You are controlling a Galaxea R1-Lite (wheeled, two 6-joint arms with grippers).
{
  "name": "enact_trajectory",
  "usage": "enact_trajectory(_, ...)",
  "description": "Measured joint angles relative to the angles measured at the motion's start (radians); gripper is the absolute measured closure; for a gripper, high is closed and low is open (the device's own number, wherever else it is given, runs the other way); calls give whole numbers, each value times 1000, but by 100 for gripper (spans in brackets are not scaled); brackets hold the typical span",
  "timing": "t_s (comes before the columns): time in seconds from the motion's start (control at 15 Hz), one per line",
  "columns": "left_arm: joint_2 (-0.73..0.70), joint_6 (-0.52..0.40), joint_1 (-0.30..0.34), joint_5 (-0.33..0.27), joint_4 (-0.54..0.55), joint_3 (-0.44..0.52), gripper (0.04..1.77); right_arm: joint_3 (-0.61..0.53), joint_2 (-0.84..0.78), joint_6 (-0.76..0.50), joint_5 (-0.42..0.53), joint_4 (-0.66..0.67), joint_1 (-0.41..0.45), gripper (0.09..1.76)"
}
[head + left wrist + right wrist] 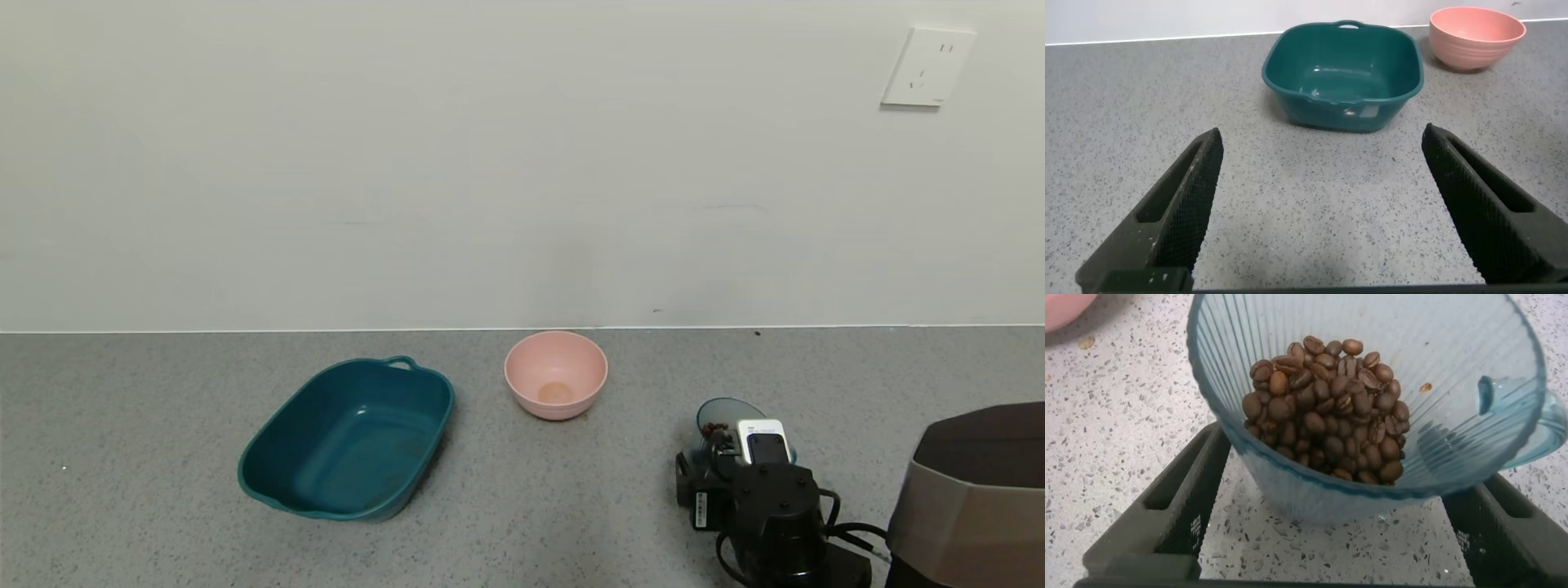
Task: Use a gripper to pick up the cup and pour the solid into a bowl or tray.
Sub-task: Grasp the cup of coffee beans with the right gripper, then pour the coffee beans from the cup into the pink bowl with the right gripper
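My right gripper [729, 457], lower right, is open around the cup [1372, 400] of beans [1327, 404]. Bare counter [637, 490] separates it from the pink bowl [556, 373] at centre. My left gripper [1319, 212] is spread wide.

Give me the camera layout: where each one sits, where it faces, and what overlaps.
Head: high on the torso, facing forward and down at the counter; shows the right gripper around the cup.
Left wrist: on the left arm, facing the teal tray and pink bowl; left gripper open, empty.
Right wrist: looks down into the cup holding the beans between its fingers.
Shared: tray and bowl appear in head and left wrist views.
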State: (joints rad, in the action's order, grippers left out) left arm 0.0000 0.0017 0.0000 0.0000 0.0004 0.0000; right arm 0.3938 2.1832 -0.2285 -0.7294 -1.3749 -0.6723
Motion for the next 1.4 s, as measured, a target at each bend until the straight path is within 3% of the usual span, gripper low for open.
enact_trajectory(0.07,0,0,0,0,0,0,6,-1,1,1,0,0,2,16)
enact_trajectory(0.13,0,0,0,0,0,0,6,-1,1,0,0,0,2,36)
enact_trajectory(0.27,0,0,0,0,0,0,6,-1,1,0,0,0,2,50)
enact_trajectory(0.93,0,0,0,0,0,0,6,-12,-13,13,3,4,1,52)
enact_trajectory(1.2,0,0,0,0,1,0,6,3,-72,133,19,7,24,52)
enact_trajectory(1.4,0,0,0,0,0,0,6,47,-122,237,87,11,52,52)
